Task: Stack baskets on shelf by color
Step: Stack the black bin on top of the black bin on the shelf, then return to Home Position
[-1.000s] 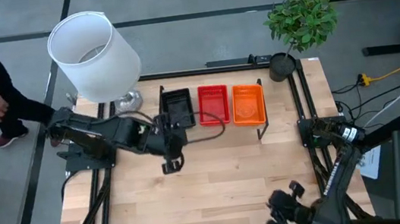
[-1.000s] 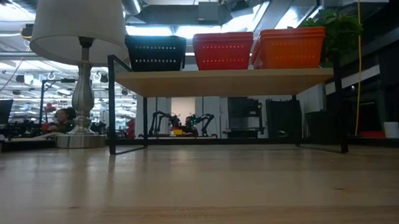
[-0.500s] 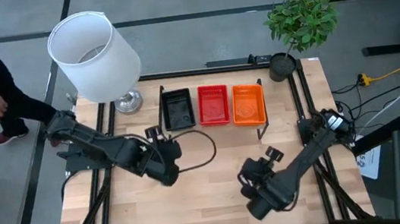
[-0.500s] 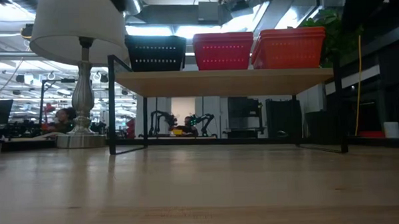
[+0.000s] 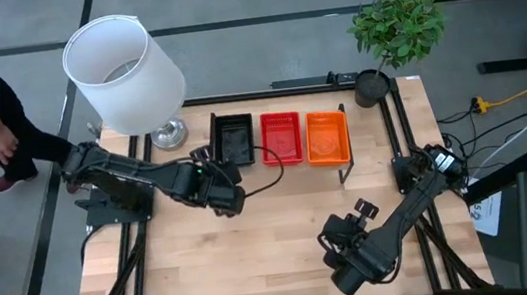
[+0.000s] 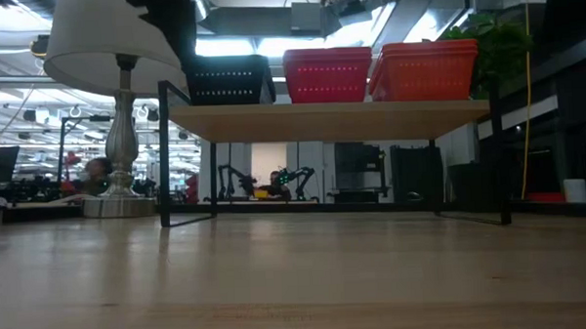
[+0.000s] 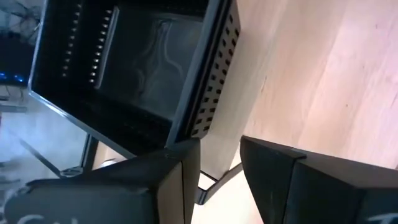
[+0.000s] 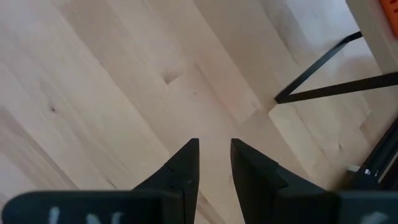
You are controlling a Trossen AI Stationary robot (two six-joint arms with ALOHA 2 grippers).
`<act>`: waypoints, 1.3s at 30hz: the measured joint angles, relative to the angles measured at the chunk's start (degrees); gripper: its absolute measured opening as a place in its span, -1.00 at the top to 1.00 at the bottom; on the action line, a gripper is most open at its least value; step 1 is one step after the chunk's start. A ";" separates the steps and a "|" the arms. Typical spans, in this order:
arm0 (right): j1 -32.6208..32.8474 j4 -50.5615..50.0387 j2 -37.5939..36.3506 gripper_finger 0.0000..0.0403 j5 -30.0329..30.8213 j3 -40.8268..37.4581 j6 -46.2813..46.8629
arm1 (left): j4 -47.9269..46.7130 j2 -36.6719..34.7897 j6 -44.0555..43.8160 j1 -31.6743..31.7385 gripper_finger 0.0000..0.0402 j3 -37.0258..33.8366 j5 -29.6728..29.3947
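Black, red, orange baskets [image 5: 280, 137] on shelf [image 6: 330, 116], left tool [image 5: 230, 198] near black basket and right tool [image 5: 351, 270] both parted, empty

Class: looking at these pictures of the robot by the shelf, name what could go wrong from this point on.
1. The left pincer, open and empty, sits close beside the black basket; a careless swing might knock that basket off the shelf.
2. A loose cable trails near the shelf and could snag.
3. The lamp stands close behind the left arm.
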 joint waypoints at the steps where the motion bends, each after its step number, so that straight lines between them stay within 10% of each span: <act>1: 0.13 0.04 0.00 0.55 0.00 0.00 0.00 | -0.02 0.00 0.20 0.05 0.46 0.00 0.06; 16: -1.12 -0.41 -4.02 0.55 0.66 0.92 -12.62 | -1.16 0.00 -6.65 -9.82 0.46 7.47 10.40; 23: -1.32 -0.04 -18.23 0.55 13.53 -2.95 -17.15 | -10.58 -0.44 -14.90 -16.29 0.46 7.48 4.90; 27: -0.89 3.78 -27.71 0.55 15.55 -13.92 -18.28 | -13.81 -0.50 -15.69 -18.27 0.46 7.50 1.81; 32: 0.61 23.68 -42.18 0.55 3.76 -33.33 -27.34 | -17.14 -3.82 -16.16 -20.13 0.46 7.34 4.78; 39: 5.85 59.31 -59.42 0.55 -9.08 -58.69 -43.86 | 2.07 -13.78 -18.73 -22.44 0.46 -7.97 2.41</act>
